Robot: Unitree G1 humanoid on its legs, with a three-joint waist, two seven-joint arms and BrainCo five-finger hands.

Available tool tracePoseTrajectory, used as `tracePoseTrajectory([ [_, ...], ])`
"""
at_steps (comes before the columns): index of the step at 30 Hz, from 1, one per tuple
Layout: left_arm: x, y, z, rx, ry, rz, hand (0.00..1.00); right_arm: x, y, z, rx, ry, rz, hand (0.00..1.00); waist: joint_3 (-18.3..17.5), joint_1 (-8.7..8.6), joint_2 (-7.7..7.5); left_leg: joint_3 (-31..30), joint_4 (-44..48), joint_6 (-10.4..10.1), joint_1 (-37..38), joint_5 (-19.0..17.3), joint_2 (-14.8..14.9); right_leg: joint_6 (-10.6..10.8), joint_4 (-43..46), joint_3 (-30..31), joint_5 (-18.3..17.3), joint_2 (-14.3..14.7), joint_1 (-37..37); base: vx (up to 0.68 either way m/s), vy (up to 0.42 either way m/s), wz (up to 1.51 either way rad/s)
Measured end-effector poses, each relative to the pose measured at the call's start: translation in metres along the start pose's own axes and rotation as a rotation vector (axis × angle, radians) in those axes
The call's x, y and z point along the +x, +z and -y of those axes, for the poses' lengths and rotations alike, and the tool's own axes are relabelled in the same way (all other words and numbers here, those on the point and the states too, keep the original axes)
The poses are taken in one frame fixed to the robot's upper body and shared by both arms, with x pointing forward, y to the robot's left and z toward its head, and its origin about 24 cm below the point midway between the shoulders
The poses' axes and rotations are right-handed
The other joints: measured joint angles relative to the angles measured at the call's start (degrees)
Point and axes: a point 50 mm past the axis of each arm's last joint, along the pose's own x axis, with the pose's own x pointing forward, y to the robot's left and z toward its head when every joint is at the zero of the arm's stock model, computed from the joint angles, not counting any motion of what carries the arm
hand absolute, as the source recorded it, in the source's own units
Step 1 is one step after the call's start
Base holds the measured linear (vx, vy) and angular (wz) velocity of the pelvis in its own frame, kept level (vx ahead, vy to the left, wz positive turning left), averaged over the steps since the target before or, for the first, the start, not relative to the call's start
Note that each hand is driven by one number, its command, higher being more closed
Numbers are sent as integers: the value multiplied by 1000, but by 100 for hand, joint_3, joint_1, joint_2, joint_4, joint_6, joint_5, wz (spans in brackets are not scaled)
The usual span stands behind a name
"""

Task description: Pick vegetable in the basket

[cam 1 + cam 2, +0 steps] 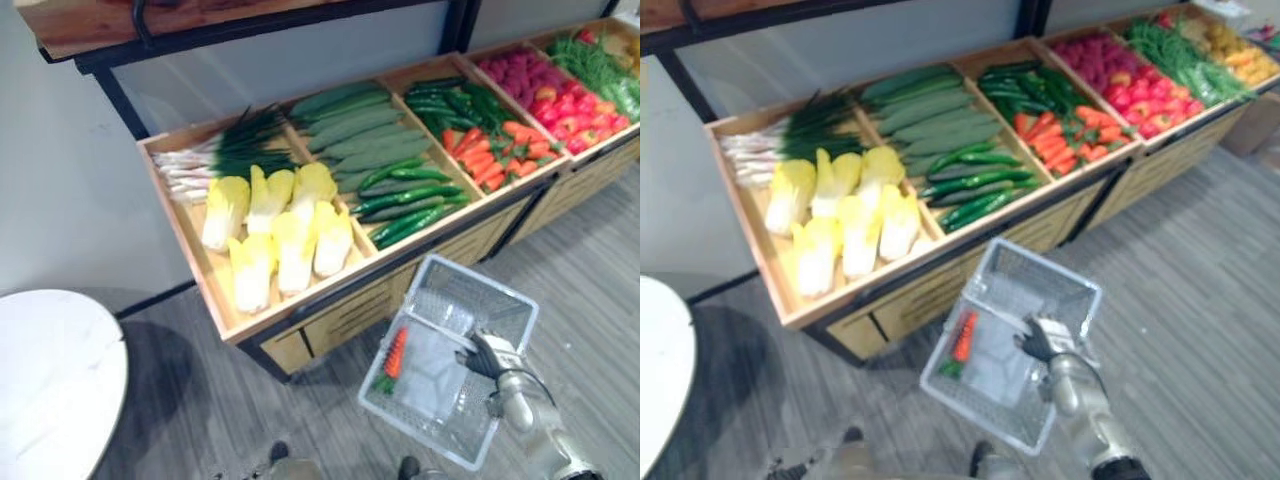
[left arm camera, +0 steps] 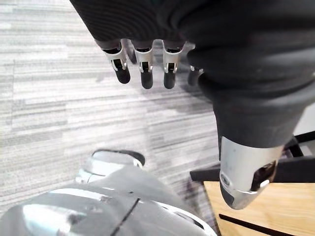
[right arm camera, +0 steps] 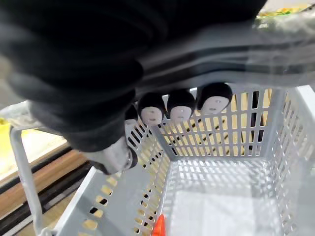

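My right hand [image 1: 486,356] is shut on the handle [image 3: 246,46] of a pale grey plastic basket [image 1: 485,285], which hangs tilted in front of the wooden vegetable stand. The right wrist view has its fingers [image 3: 179,105] curled round that handle above the basket's slotted walls [image 3: 246,128]. One orange carrot [image 1: 397,352] with a green top lies inside, by the basket's left wall; its tip [image 3: 158,227] also appears from the wrist. My left hand [image 2: 142,69] hangs over the grey floor, fingers relaxed and holding nothing.
The wooden stand [image 1: 300,305] holds spring onions [image 1: 215,160], yellow cabbages [image 1: 280,230], cucumbers [image 1: 360,135], green peppers [image 1: 410,200], carrots [image 1: 495,150] and red produce [image 1: 560,100]. A white round table [image 1: 50,385] stands at the lower left. Grey plank floor lies in front.
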Motion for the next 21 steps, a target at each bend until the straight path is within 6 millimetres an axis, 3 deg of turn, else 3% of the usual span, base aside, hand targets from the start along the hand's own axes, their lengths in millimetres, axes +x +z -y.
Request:
tracePoseTrajectory([
  [4,0,7,3,-1,-9,29,0,-18,-41,-2,32,-18,-194,100,-19,-114,112,13,-510,23,301,-132,-165,96,-417,-111,309,50,219,-6,37,14],
  [7,1,24,2,7,-8,103,0,-37,-75,2,54,-60,-351,100,-36,-212,138,16,-1241,55,557,-125,-243,186,-676,-184,485,44,240,-65,113,10],
  [12,-6,72,-14,-14,64,350,0,-70,-121,3,69,-99,-590,100,-18,-237,118,162,-1347,173,612,-47,-501,316,-865,-61,701,-188,252,-54,94,-9],
  [16,-30,130,-30,-35,125,645,0,-91,-140,-6,102,-69,-711,100,-51,-332,177,202,-1369,216,671,-41,-582,362,-869,8,732,-264,255,-51,32,-5],
  [17,-35,137,-32,-39,133,682,0,-93,-141,-7,105,-66,-722,100,-54,-331,181,215,-1374,217,679,-40,-584,364,-869,26,735,-264,251,-31,10,-20],
  [18,-51,155,-37,-43,159,797,0,-98,-146,-9,111,-57,-754,100,-59,-321,190,301,-1430,232,752,-29,-584,350,-873,101,763,-257,247,-20,3,-20],
  [21,-80,177,-42,4,202,982,0,-105,-150,-13,119,-42,-786,100,-92,-342,230,339,-1463,234,828,-28,-584,353,-871,137,765,-253,292,0,-2,-11],
])
